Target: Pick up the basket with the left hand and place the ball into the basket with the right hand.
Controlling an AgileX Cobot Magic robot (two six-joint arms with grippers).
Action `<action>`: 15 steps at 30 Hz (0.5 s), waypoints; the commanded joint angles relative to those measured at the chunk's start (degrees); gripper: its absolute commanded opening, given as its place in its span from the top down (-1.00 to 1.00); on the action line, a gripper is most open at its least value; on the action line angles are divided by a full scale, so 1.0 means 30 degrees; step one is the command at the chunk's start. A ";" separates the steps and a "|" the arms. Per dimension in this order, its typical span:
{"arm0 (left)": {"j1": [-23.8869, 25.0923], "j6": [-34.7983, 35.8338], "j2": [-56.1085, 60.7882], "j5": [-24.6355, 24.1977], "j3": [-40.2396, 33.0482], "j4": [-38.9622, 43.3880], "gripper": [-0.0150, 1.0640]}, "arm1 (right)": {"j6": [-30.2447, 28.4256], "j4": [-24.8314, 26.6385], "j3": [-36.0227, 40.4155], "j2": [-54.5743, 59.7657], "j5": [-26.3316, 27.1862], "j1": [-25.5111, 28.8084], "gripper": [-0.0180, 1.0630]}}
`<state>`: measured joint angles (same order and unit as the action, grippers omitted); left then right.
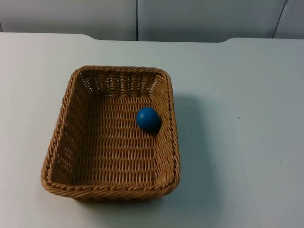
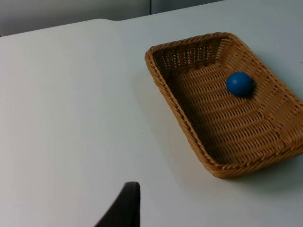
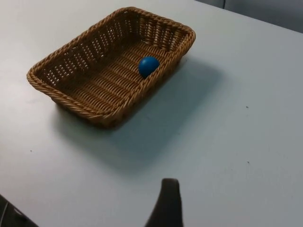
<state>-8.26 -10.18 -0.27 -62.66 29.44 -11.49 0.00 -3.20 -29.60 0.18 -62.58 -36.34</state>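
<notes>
- The left pincer (image 2: 124,208) hangs over the bare white surface (image 1: 247,118), well apart from the basket. One dark fingertip is all I can see of it, so I cannot tell if it is wide or narrow. It holds nothing.
- The right pincer (image 3: 165,205) hangs over the surface too, on the other side, also well apart from the basket. One fingertip again, so I cannot tell its state. It holds nothing.
- The brown woven basket (image 1: 61,142) sits flat on the surface, between the two arms.
- The blue ball (image 1: 148,119) lies inside the basket, on its floor, touching or just beside the right-hand wall.
- Past the basket the surface ends at the grey wall (image 1: 199,19).
- I think the ball part of the job is done, since the ball is in the basket.
- The basket is not lifted and no pincer touches it. If it needs picking up, the left pincer must reach its near rim, close on it, and lift slowly so the ball does not roll out.
</notes>
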 commanded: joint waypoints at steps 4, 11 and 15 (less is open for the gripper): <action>0.0011 0.0097 0.0089 0.0246 -0.0019 -0.0060 -0.96 | 0.0000 -0.0015 0.0168 -0.0059 0.0272 -0.0033 -0.35; 0.0011 0.0097 0.0089 0.0246 -0.0019 -0.0060 -0.96 | 0.0000 -0.0015 0.0168 -0.0059 0.0272 -0.0033 -0.35; 0.0011 0.0097 0.0089 0.0246 -0.0019 -0.0060 -0.96 | 0.0599 -0.0504 0.0168 -0.0059 0.0272 -0.0033 -0.38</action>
<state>-8.26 -10.18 -0.27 -62.66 29.44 -11.49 1.19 -3.74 -29.60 0.18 -62.50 -36.34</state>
